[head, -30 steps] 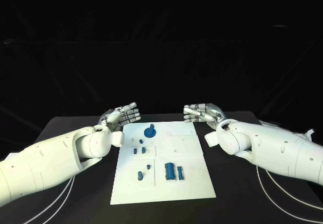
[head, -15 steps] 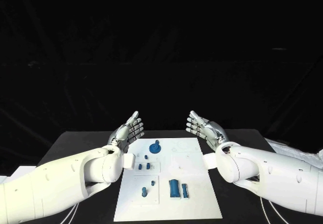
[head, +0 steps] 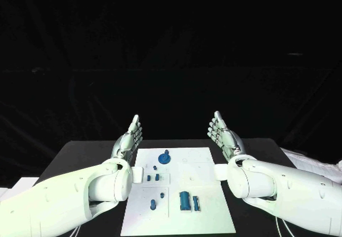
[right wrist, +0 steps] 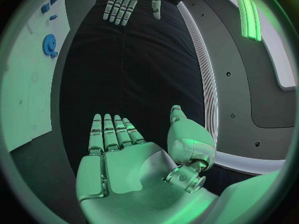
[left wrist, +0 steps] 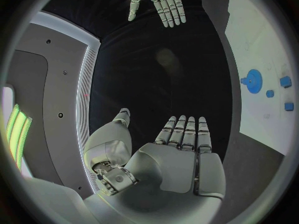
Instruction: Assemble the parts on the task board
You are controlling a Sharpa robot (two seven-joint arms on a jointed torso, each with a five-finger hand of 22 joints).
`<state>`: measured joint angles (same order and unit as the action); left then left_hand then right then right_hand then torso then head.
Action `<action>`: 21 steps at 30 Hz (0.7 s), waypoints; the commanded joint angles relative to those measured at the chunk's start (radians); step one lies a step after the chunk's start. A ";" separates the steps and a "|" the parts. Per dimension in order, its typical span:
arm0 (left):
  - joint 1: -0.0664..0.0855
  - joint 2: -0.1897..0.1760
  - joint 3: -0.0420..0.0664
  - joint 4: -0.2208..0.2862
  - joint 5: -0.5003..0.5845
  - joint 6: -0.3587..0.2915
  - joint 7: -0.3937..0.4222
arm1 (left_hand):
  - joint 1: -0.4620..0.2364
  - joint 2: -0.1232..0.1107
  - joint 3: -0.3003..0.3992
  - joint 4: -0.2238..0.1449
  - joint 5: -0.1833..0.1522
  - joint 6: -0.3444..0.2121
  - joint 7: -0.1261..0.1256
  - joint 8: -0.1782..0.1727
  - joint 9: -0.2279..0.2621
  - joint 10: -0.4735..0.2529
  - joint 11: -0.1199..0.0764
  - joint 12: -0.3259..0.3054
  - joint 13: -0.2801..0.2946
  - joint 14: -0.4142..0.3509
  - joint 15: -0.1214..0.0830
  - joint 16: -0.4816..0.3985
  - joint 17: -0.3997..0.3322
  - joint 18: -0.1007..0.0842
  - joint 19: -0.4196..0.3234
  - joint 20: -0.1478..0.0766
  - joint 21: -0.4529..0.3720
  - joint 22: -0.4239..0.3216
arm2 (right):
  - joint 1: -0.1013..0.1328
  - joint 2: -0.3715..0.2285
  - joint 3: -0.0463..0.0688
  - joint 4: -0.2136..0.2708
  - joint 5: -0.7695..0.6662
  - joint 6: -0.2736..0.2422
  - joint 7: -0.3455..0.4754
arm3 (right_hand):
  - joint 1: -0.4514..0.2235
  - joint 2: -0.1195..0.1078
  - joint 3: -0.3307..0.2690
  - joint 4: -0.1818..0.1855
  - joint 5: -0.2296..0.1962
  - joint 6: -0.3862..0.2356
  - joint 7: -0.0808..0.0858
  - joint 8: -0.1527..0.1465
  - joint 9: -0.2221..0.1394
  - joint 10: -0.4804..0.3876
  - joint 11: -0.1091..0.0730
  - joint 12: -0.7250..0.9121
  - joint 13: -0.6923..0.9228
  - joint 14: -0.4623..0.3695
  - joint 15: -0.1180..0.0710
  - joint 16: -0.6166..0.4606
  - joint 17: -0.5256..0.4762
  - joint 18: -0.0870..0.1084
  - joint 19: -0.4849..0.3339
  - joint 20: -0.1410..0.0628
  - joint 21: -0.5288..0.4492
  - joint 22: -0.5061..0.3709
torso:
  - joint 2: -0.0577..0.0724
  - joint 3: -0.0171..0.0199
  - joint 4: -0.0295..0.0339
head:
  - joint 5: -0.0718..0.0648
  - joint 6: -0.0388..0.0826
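The task board (head: 206, 197) runs off the head view's bottom edge. Its smaller blue parts (head: 153, 177) are too small to identify.

A black surface (head: 85, 150) sits against deep darkness, and a black backdrop (head: 171, 74) with faint folds fills everything behind its far edge. In the wrist views, grey curved panels (left wrist: 44, 84) dotted with small holes rise at the side, edged by a pale ribbed strip (right wrist: 199, 55). A bright greenish strip of light (right wrist: 252, 7) glows along one panel, and another (left wrist: 15, 129) beside the other.
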<state>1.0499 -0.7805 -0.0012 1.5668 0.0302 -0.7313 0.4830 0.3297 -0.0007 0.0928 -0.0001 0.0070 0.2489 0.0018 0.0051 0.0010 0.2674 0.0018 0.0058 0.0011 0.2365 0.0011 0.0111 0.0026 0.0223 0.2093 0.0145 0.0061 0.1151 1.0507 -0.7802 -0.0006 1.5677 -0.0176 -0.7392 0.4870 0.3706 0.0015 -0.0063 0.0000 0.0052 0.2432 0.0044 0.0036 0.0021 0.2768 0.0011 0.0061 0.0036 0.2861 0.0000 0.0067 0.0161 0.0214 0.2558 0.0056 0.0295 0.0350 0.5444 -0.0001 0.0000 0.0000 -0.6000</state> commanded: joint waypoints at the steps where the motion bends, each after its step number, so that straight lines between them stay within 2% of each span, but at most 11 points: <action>1: 0.000 0.000 0.001 0.003 -0.030 -0.039 0.037 | -0.105 0.001 -0.093 0.000 -0.007 -0.080 -0.002 -0.005 -0.001 -0.085 -0.002 -0.006 -0.001 -0.076 -0.001 -0.011 -0.003 -0.022 -0.067 -0.015 -0.006 -0.037 | -0.001 0.000 0.001 0.002 0.018 -0.031 0.033 | -0.119 -0.002 0.006 0.000 -0.005 -0.078 -0.004 -0.004 -0.002 -0.089 -0.001 -0.006 -0.004 -0.092 0.000 -0.007 -0.016 -0.021 -0.081 -0.006 -0.030 -0.035 | 0.000 0.0001 0.0000 | 0.000 0.000; 3: 0.000 0.000 0.001 0.003 -0.030 -0.039 0.037 | -0.123 0.001 -0.093 0.000 -0.007 -0.092 -0.002 -0.005 -0.001 -0.100 -0.002 -0.006 -0.001 -0.088 -0.001 -0.011 -0.003 -0.022 -0.078 -0.015 -0.006 -0.043 | -0.001 0.000 0.001 0.002 0.018 -0.031 0.033 | -0.138 -0.002 0.006 0.000 -0.005 -0.091 -0.004 -0.004 -0.002 -0.104 -0.001 -0.006 -0.004 -0.108 0.000 -0.007 -0.016 -0.021 -0.096 -0.006 -0.030 -0.035 | 0.000 0.0001 0.0000 | 0.000 0.000; 4: 0.000 0.000 0.001 0.003 -0.030 -0.039 0.037 | -0.134 0.001 -0.093 0.000 -0.007 -0.102 -0.002 -0.005 -0.001 -0.109 -0.002 -0.006 -0.001 -0.096 -0.001 -0.011 -0.003 -0.022 -0.085 -0.015 -0.006 -0.115 | -0.001 0.000 0.001 0.002 0.018 -0.031 0.033 | -0.151 -0.002 0.006 0.000 -0.005 -0.099 -0.004 -0.004 -0.002 -0.113 -0.001 -0.006 -0.004 -0.117 0.000 -0.007 -0.016 -0.021 -0.104 -0.006 -0.030 -0.035 | 0.000 0.0001 0.0000 | 0.000 0.000; 18: 0.000 0.000 0.001 0.003 -0.030 -0.039 0.037 | -0.217 0.001 -0.093 0.000 -0.007 -0.163 -0.002 -0.005 -0.001 -0.176 -0.002 -0.006 -0.001 -0.155 -0.001 -0.011 -0.003 -0.022 -0.136 -0.015 -0.006 -0.115 | -0.001 0.000 0.001 0.002 0.018 -0.031 0.033 | -0.244 -0.002 0.006 0.000 -0.005 -0.160 -0.004 -0.004 -0.002 -0.181 -0.001 -0.006 -0.004 -0.189 0.000 -0.007 -0.016 -0.021 -0.168 -0.006 -0.030 -0.035 | 0.000 0.0001 0.0000 | 0.000 0.000; 19: 0.000 0.000 0.001 0.003 -0.030 -0.039 0.037 | -0.243 0.001 -0.093 0.000 -0.007 -0.249 -0.002 -0.005 -0.001 -0.196 -0.002 -0.006 -0.001 -0.237 -0.001 -0.011 -0.003 -0.022 -0.209 -0.015 -0.006 -0.115 | -0.001 0.000 0.001 0.002 0.018 -0.031 0.033 | -0.250 -0.002 0.006 0.000 -0.005 -0.163 -0.004 -0.004 -0.002 -0.188 -0.001 -0.006 -0.004 -0.195 0.000 -0.007 -0.016 -0.021 -0.172 -0.006 -0.030 -0.035 | 0.000 0.0001 0.0000 | 0.000 0.000; 20: 0.000 0.000 0.001 0.003 -0.030 -0.039 0.037 | -0.254 0.001 -0.093 0.000 -0.007 -0.249 -0.002 -0.005 -0.001 -0.267 -0.002 -0.006 -0.001 -0.237 -0.001 -0.011 -0.003 -0.022 -0.209 -0.015 -0.006 -0.115 | -0.001 0.000 0.001 0.002 0.018 -0.031 0.033 | -0.251 -0.002 0.006 0.000 -0.005 -0.165 -0.004 -0.004 -0.002 -0.189 -0.001 -0.006 -0.004 -0.195 0.000 -0.007 -0.016 -0.021 -0.173 -0.006 -0.030 -0.035 | 0.000 0.0001 0.0000 | 0.000 0.000; 21: 0.000 0.000 0.001 0.003 -0.030 -0.039 0.037 | -0.330 0.001 -0.093 0.000 -0.007 -0.249 -0.002 -0.005 -0.001 -0.267 -0.002 -0.006 -0.001 -0.237 -0.001 -0.011 -0.003 -0.022 -0.209 -0.015 -0.006 -0.115 | -0.001 0.000 0.001 0.002 0.018 -0.031 0.033 | -0.258 -0.002 0.006 0.000 -0.005 -0.170 -0.004 -0.004 -0.002 -0.193 -0.001 -0.006 -0.004 -0.199 0.000 -0.007 -0.016 -0.021 -0.177 -0.006 -0.030 -0.035 | 0.000 0.0001 0.0000 | 0.000 0.000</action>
<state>1.0496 -0.7807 -0.0011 1.5675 0.0122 -0.7659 0.5006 0.0398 0.0005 0.0030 -0.0004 0.0034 0.0081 -0.0002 0.0052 0.0011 0.0162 -0.0010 0.0059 0.0013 0.0083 0.0002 0.0035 0.0012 0.0069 0.0062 0.0001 0.0063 0.0014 1.0505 -0.7803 -0.0005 1.5683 0.0040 -0.7707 0.5041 0.1207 -0.0007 -0.0063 0.0001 0.0053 0.0652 0.0002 0.0035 0.0013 0.0898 0.0000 0.0061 0.0012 0.0943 0.0003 0.0067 0.0013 0.0063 0.0697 0.0009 0.0035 0.0014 0.5442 0.0000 0.0000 0.0001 -0.5998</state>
